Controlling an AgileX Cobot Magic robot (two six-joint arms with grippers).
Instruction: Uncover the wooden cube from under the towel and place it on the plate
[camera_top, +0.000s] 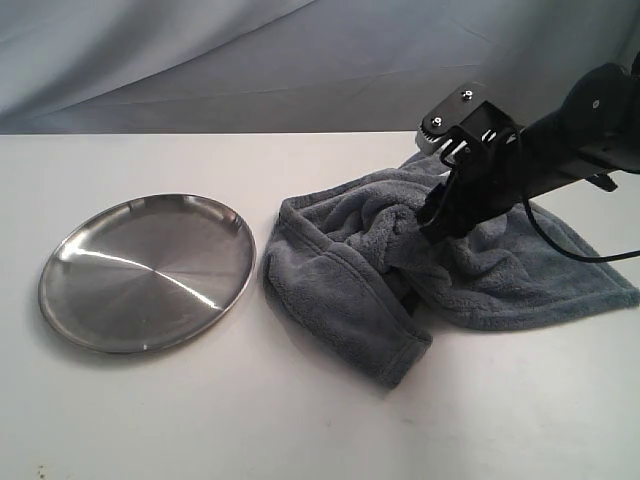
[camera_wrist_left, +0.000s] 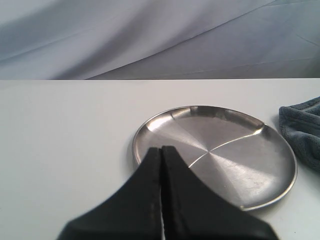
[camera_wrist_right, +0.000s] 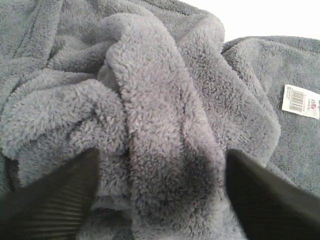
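Surface: plain white tabletop (camera_top: 300, 430), with a draped grey-blue cloth backdrop (camera_top: 200, 60) behind it.
Plate: the plate (camera_top: 148, 272) is round, shallow, shiny steel with a low raised rim, and it lies flat on the left of the table with nothing on it.
Towel: the towel (camera_top: 340, 290) is thick, fluffy, dark grey-blue fleece with a stitched hem. It lies just beside the plate without touching it, bunched into heavy folds on its plate side and flatter on the far right.
Towel tag: a small white barcode label (camera_wrist_right: 301, 101) is sewn on a flat part of the fleece.
Wooden cube: it shows in none of the views; the heaped towel hides whatever lies beneath it.
Right gripper: the right gripper (camera_top: 435, 225) hovers just above the middle of the towel. Its black ribbed fingers (camera_wrist_right: 50, 200) stand wide apart, with a thick ridge of fleece below the gap between them.
Left gripper: the left gripper (camera_wrist_left: 161, 152) hangs well above table height, with the plate ahead of it. Its black fingers are pressed together with only a hairline seam between them and nothing held.
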